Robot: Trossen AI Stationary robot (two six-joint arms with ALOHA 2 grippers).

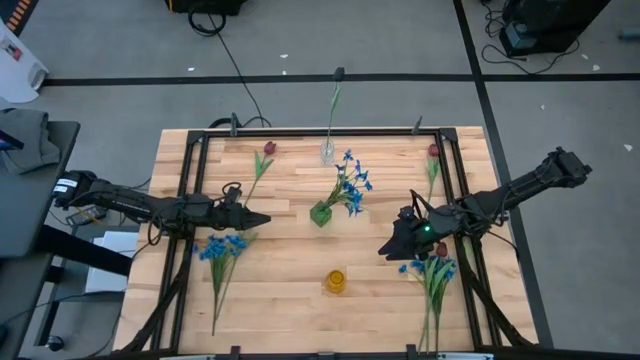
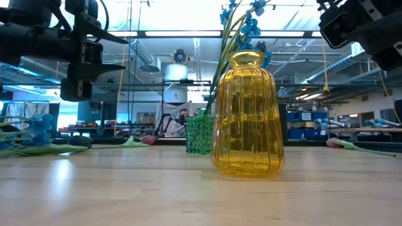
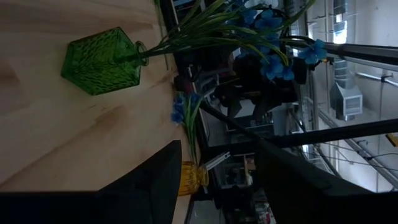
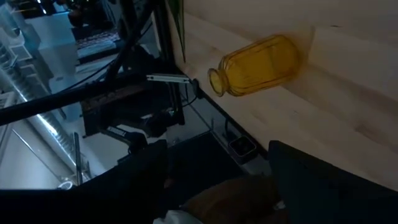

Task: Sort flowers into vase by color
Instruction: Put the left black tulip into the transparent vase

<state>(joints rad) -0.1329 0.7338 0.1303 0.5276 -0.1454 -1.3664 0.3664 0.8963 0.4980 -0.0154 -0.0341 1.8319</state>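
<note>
A green vase (image 1: pixel 320 213) at the table's middle holds a spray of blue flowers (image 1: pixel 351 186). A clear vase (image 1: pixel 327 152) at the far edge holds one thin stem (image 1: pixel 335 100). A yellow vase (image 1: pixel 336 282) stands empty toward the near edge. Red flowers lie flat at the far left (image 1: pixel 265 156) and far right (image 1: pixel 433 160). Blue flowers (image 1: pixel 222 250) lie near left; blue and red ones (image 1: pixel 436 268) lie near right. My left gripper (image 1: pixel 262 218) hovers open left of the green vase. My right gripper (image 1: pixel 386 250) hovers open above the right bunch's edge.
A black metal frame (image 1: pixel 196 170) runs along the table's left, far and right sides. Bare wood lies between the yellow vase (image 2: pixel 247 113) and the green vase (image 2: pixel 201 132). Both arms hang above the tabletop in the low view.
</note>
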